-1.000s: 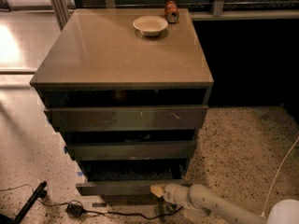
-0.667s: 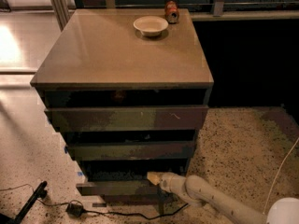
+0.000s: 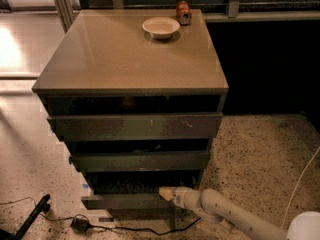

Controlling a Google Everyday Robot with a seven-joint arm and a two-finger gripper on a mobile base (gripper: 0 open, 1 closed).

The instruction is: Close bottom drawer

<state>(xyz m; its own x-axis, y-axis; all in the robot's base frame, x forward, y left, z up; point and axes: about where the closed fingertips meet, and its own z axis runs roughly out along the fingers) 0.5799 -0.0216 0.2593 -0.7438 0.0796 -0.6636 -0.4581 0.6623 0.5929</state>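
The bottom drawer [image 3: 125, 201] sits at 6 o'clock in the view, lowest of the three; its slim dark front stands proud of the middle drawer front [image 3: 140, 161] above it, so it is open; a second ago it looked to stand about the same, so I judge it has not yet begun to slide in. What has changed is me: my gripper [image 3: 166, 193] has crept from just off the front's right end toward 10 o'clock, and it now lies at the 3 o'clock end of that front, at its upper edge, touching or all but touching; whether it is open or closed I cannot tell. My arm trails away toward 4 o'clock. That puts me in place to push toward 12 o'clock; pressing so far off centre may skew the drawer. Above, the top drawer front [image 3: 135, 126] also stands out; on the cabinet top [image 3: 125, 64], near 12 o'clock, rest a bowl [image 3: 160, 27] and a can [image 3: 183, 12]; a cable [image 3: 125, 229] lies on the floor below.
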